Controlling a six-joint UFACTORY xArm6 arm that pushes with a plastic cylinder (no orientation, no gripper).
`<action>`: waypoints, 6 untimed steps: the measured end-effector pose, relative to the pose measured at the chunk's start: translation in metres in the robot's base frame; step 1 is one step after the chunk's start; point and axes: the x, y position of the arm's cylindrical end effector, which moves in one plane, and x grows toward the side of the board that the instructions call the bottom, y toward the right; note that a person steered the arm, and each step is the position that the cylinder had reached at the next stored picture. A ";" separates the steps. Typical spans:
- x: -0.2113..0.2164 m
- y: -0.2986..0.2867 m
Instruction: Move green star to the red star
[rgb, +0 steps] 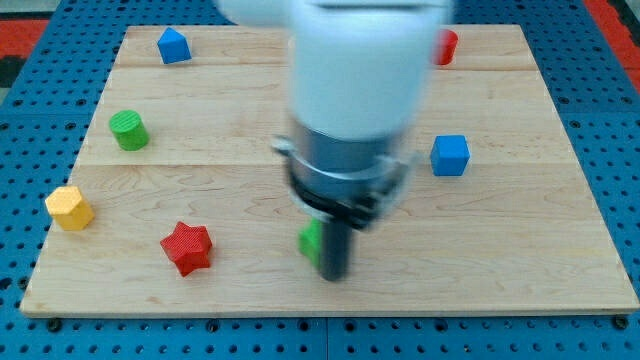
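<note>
No jaws here: my tip (334, 277) touches the green star (311, 240), bare board toward the red star (187, 247).

We see a pale wooden worktop (520, 230) with a light grain, lying on a bright blue pegboard (620, 150) dotted with a regular grid of small dark holes. Upon the wood, the red star (187, 247) is a strong, even red, and the green star (311, 241) shows only as a sliver of vivid green beside our dark rod. My tip (334, 277) is near black. The arm (355, 70) above it is white, turning to dark grey lower down. We also count a green cylinder (129, 131), a yellow block (69, 208), a blue cube (450, 155), a second blue block (174, 46) and a red block (446, 47).
</note>
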 end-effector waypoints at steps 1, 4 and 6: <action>-0.060 -0.040; -0.116 -0.023; -0.086 -0.127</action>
